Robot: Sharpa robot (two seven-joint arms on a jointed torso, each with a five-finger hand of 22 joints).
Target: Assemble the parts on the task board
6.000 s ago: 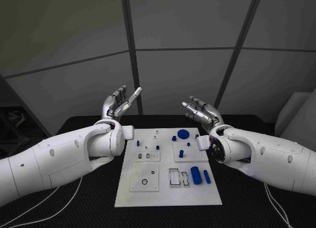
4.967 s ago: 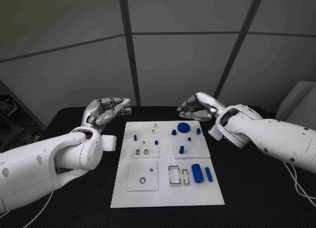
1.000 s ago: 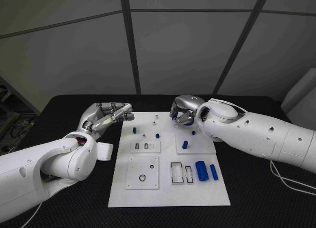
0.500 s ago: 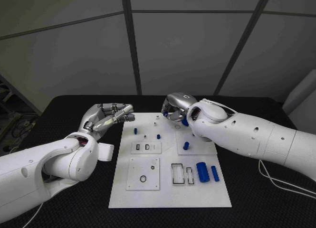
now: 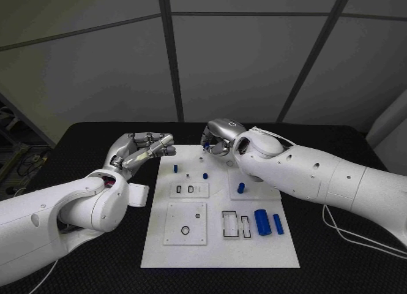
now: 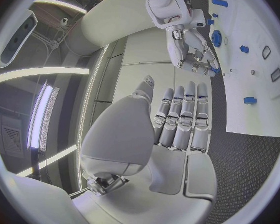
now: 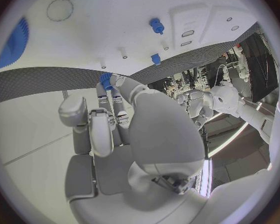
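both arms are clad in smooth, glossy white shells with rounded, bulbous segments and small dark circular recesses dotted along the casing. the left hand (image 5: 139,149) and right hand (image 5: 219,138) are silver metal with segmented fingers. a thin white cable runs from under each arm. in the wrist views, each hand has a broad pale grey palm plate.
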